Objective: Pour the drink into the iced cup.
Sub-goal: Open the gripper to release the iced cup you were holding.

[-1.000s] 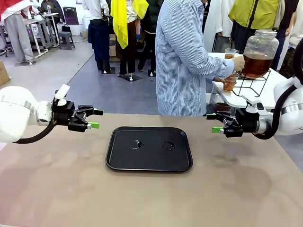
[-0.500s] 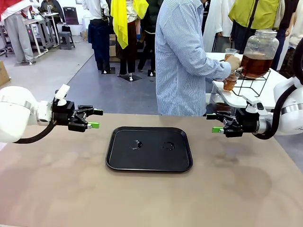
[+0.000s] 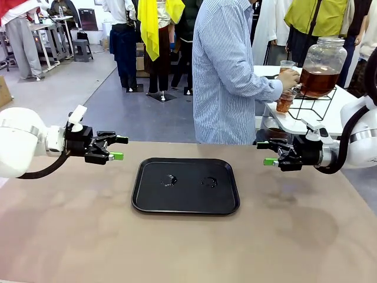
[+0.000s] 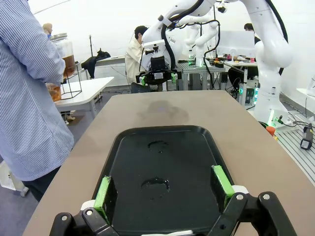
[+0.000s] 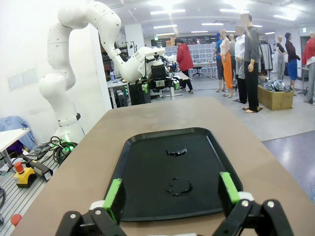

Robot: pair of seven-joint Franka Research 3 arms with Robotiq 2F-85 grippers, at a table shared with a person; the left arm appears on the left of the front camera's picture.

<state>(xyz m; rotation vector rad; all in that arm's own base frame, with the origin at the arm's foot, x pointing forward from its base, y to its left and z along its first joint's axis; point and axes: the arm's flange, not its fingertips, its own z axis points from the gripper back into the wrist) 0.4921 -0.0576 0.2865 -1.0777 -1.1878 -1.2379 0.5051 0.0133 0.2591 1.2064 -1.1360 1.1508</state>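
Observation:
The drink is amber liquid in a big glass jar [image 3: 318, 80] on a wire stand on the white side table behind the far edge. A person in a striped shirt holds a small clear cup [image 3: 285, 104] of the same amber liquid by the jar's tap, with another cup [image 3: 286, 64] just above the hand. I cannot tell whether either cup holds ice. The jar [image 4: 67, 58] also appears in the left wrist view. My left gripper [image 3: 119, 148] [image 4: 162, 186] hovers open left of the black tray [image 3: 147, 200]. My right gripper [image 3: 265, 153] [image 5: 171, 189] hovers open to its right.
The tray [image 4: 197, 135] [image 5: 142, 140] lies mid-table with two small wet rings [image 3: 169, 180] [image 3: 208, 182] on it. Brown tabletop lies bare all round. The person stands at the far edge, turned toward the side table [image 3: 330, 118]. Clothed mannequins stand farther back.
The person's hand has drawn back slightly from the jar's tap toward the cups. Both arms have stayed still with jaws open.

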